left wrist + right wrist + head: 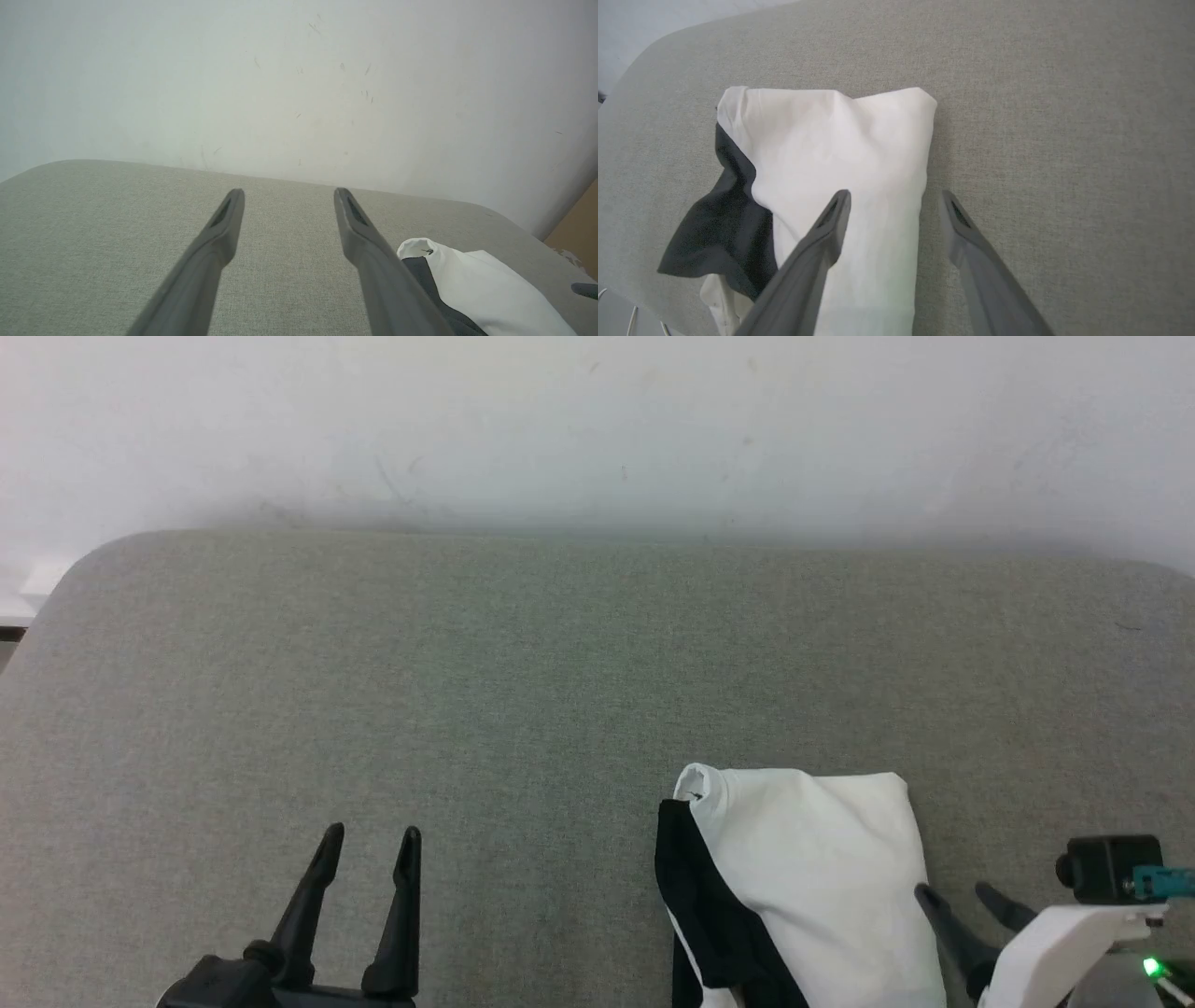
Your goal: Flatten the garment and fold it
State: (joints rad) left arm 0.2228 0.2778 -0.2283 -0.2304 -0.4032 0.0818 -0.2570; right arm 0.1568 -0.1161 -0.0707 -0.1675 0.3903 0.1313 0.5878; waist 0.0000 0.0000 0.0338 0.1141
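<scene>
— hovering spread wide, the right gripper [895, 196] has nothing in it: one finger over white cloth, the other over bare pad, straddling the right edge of the garment [831, 149].
— touching it?
— can't tell from the wrist view. my guess is it sits at that edge because the fold on that side looks done and the jaws need to be clear of the cloth.
— and the left gripper [372, 831]?
— also fully spread and empty, well apart from the shirt, over bare pad on the robot's left. i'd say it's there so nothing snags.
— where's the garment, exactly?
— near the front edge, on the robot's right, folded into a compact white bundle. a black sleeve [714, 224] pokes out along its left side, with a bit of white below that. the far edge looks fairly square, but the black part is rumpled, so i'd call it folded, not tidy.
— print visible?
— no, plain white faces up.
— what's under it?
— the surface [467, 663] is a grey-green woven pad with rounded corners, matte, probably grippy enough that thin cloth won't slide. behind its far edge, a white wall [597, 429] with faint scuffs. the left wrist view catches a tan panel [579, 224] past the right corner; can't tell what it is.
</scene>
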